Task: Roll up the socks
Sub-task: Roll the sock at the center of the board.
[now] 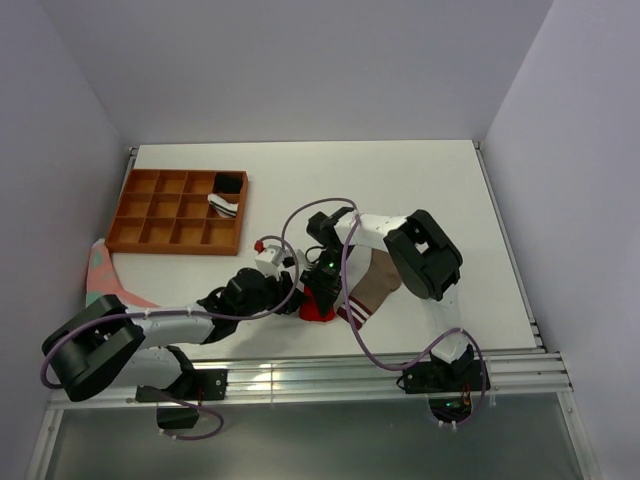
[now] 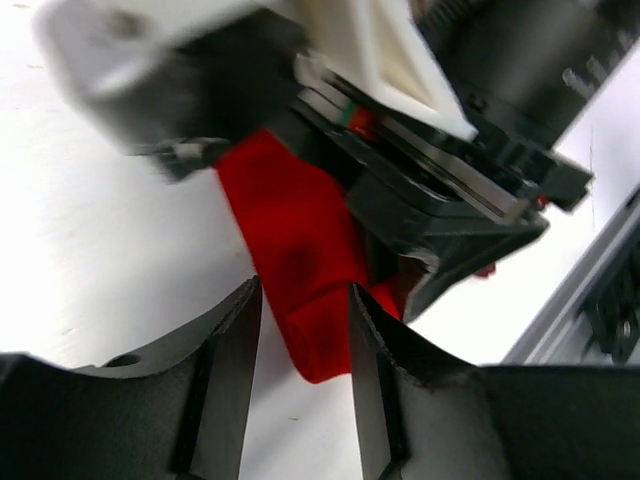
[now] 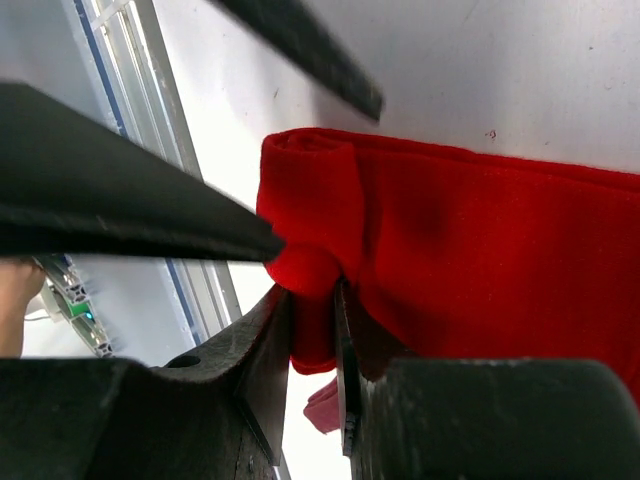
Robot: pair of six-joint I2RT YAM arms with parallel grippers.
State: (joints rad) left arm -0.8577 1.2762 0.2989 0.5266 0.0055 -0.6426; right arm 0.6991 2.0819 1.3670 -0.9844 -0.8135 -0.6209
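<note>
The red sock [image 1: 318, 306] lies bunched near the table's front, partly under both grippers. The tan-brown sock [image 1: 378, 283] lies right beside it, its striped cuff [image 1: 353, 314] toward the near edge. My right gripper [image 3: 312, 300] is shut on a fold at the edge of the red sock [image 3: 470, 230]. My left gripper [image 2: 305, 320] stands open, with the rounded end of the red sock [image 2: 290, 230] lying between its fingers [image 2: 235, 345]; a gap shows on the left side. The right gripper's body [image 2: 430, 170] sits just behind that end.
An orange-brown compartment tray [image 1: 150, 212] stands at the back left, with black and white items in two cells. A pink and teal cloth [image 1: 100, 268] lies at the left edge. A metal rail [image 1: 330, 372] runs along the near edge.
</note>
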